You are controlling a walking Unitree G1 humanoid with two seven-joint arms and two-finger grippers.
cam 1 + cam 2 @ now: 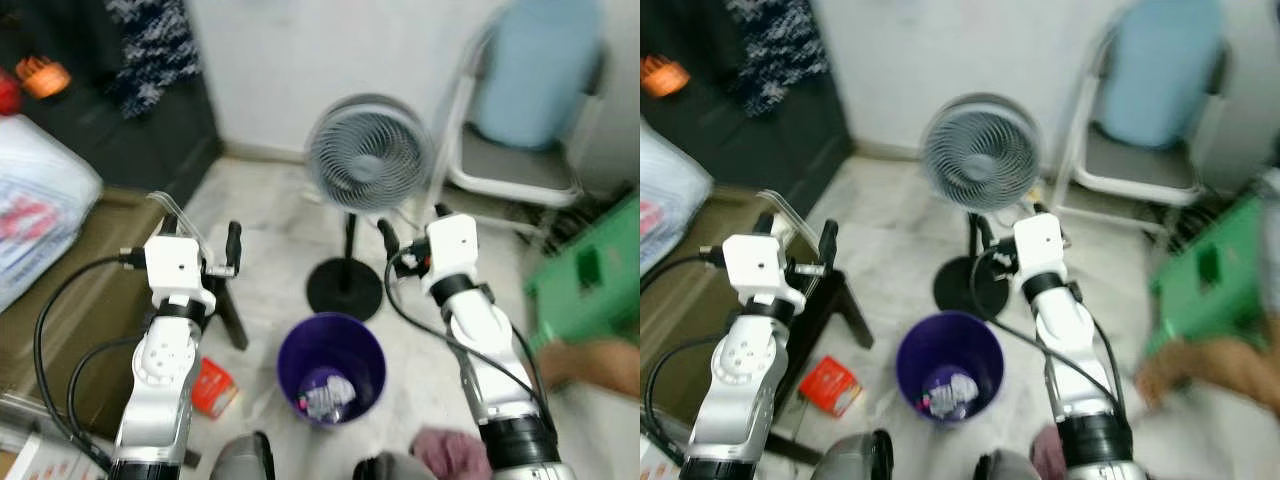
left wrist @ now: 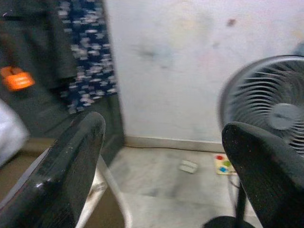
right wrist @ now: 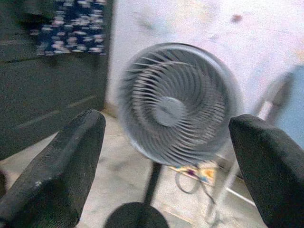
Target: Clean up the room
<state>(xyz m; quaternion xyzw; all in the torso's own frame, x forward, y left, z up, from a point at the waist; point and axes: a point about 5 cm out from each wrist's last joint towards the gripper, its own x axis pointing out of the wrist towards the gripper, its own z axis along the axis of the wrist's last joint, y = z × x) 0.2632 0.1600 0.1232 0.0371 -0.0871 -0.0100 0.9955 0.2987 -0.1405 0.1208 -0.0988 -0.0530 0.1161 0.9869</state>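
On the pale floor between the two raised arms stands a purple bin (image 1: 331, 368) with crumpled wrappers in it, just in front of a grey pedestal fan (image 1: 368, 155). Left gripper (image 2: 161, 175) and right gripper (image 3: 166, 171) both hover with fingers spread wide, holding nothing. A red packet (image 1: 212, 387) lies beside the bin, near a brown table (image 1: 70, 290). What may be a pink cloth (image 1: 450, 450) is blurred by the right arm.

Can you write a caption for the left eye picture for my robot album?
Both open grippers, left gripper and right gripper, raised above a purple bin before a standing fan.
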